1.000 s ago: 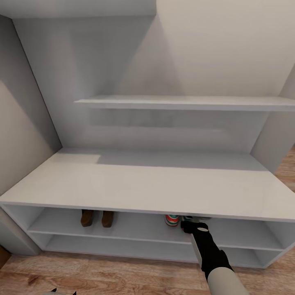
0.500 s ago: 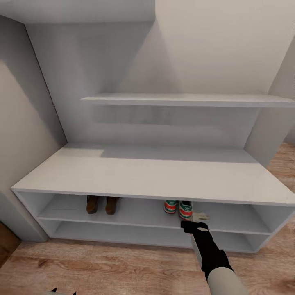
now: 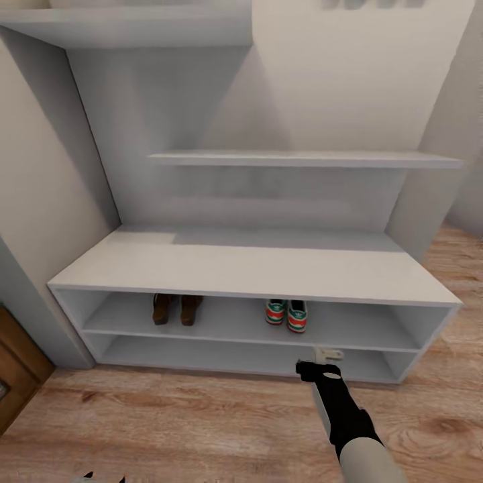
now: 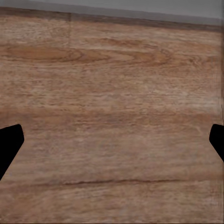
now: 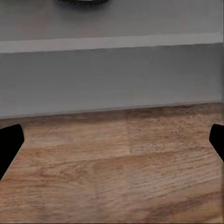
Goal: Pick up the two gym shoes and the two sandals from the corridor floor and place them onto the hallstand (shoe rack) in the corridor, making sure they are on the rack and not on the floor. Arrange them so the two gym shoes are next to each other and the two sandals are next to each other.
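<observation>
the hallstand (image 3: 255, 272) stands against the pale wall, a wide grey-white low unit with a flat top, two open shelf levels below it, and a tall grey back panel carrying a floating shelf (image 3: 305, 159). on the upper of the two open levels, the two sandals (image 3: 177, 309) sit side by side toward the left, dark brown, heels facing out. further right on the same level, well apart from the sandals, the two gym shoes (image 3: 287, 314) sit next to each other, heels out, showing green stripes and red-orange heel patches. all four are on the rack, off the corridor floor (image 3: 201, 416).

the right arm reaches forward from the lower edge of the head view, and the right gripper (image 3: 323, 357) hangs in front of the lower shelf level, below and just right of the gym shoes. in the right wrist view its fingertips (image 5: 10, 142) sit at the far edges of the frame, spread wide with nothing between them, over the floor planks and the rack's grey base.

the left gripper (image 4: 112, 144) likewise has its dark fingertips (image 4: 9, 142) wide apart and holds nothing, pointing down at wood-grain floor.
</observation>
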You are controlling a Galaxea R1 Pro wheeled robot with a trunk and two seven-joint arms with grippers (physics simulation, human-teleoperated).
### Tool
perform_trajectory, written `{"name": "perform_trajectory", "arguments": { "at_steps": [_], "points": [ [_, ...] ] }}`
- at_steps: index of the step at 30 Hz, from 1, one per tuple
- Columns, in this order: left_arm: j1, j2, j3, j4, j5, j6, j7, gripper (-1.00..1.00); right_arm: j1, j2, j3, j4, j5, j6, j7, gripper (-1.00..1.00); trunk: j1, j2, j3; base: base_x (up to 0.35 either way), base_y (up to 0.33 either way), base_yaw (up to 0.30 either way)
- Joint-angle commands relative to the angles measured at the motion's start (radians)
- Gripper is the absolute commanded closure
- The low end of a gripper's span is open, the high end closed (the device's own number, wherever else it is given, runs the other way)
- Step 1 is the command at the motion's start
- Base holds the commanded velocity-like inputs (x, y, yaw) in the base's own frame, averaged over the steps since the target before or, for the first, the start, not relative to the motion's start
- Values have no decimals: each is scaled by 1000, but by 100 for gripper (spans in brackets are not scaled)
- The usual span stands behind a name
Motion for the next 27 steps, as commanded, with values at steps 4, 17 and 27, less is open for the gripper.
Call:
{"name": "perform_trajectory", "arguments": {
  "at_steps": [4, 17, 27],
  "points": [
    [-1, 0, 2, 1, 11, 2, -10, -100, -1, 1, -3, -1, 8, 5, 1, -100, -1, 0, -1, -334, 0, 0],
    [-1, -2, 6, 0, 12, 2, -5, -100, -1, 1, -5, 75, 14, -21, -1, -100, -1, 0, -1, -319, 0, 0],
    [-1, -3, 11, 0, 22, -1, -3, -100, 6, -103, -5, 274, 16, -311, -1, -100, -1, 0, -1, -73, 0, 0]
  ]
}}
